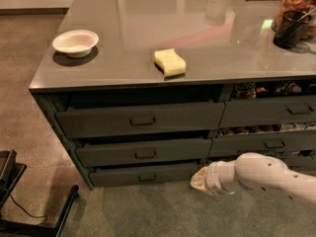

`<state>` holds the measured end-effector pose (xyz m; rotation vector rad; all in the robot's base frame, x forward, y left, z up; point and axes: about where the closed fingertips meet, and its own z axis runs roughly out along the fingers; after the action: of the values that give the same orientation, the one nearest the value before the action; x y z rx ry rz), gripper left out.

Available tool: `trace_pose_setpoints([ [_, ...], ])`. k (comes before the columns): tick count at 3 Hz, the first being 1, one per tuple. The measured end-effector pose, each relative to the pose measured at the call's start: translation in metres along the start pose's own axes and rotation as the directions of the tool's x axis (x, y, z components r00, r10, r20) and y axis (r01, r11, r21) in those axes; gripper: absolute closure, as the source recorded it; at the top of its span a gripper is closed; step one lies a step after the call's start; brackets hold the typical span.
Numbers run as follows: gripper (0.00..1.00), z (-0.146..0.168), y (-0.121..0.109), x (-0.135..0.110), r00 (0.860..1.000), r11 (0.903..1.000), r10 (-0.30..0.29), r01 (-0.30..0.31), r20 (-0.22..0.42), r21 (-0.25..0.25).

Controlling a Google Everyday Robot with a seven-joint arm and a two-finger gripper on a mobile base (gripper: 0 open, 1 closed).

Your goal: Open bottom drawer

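The bottom drawer (123, 175) is the slim dark grey front lowest in the wide left column, with a small rectangular pull (147, 178) at its centre. It stands slightly out from the cabinet, like the two taller drawers above it. My gripper (197, 181) is a pale yellowish tip at the end of the white arm (261, 177), which reaches in from the right. It is low, near the floor, at the right end of the bottom drawer and well to the right of the pull.
A grey counter (123, 38) carries a white bowl (75, 42), a yellow sponge (170, 62) and a dark cup (290, 28). The narrower right column (269, 113) holds snack-filled drawers. A black stand (29, 206) sits on the floor at the lower left.
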<state>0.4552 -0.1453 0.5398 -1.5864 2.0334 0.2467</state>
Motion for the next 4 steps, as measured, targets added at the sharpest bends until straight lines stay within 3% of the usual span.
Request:
trace_pose_setpoints([
  [1, 1.0, 0.063, -0.016, 0.011, 0.998, 0.9995, 0.02, -0.019, 0.061, -0.027],
  [2, 1.0, 0.082, -0.005, 0.017, 0.996, 0.9972, 0.05, -0.046, 0.075, -0.06],
  [4, 1.0, 0.097, 0.002, 0.03, 0.998, 0.997, 0.036, -0.032, 0.059, -0.07],
])
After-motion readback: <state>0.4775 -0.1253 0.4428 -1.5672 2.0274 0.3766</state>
